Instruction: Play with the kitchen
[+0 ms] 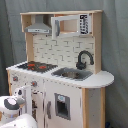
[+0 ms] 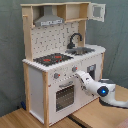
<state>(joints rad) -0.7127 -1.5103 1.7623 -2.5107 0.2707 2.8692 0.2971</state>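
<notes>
Reaching toward the kitchen [image 2: 60,60] front (knob row): fingers [image 2: 79,74]

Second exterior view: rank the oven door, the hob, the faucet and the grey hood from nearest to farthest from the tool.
1. Oven door, just at the tool's lower left.
2. Hob, on the countertop above.
3. Faucet, behind the sink at the back.
4. Grey hood, at the top.
</notes>
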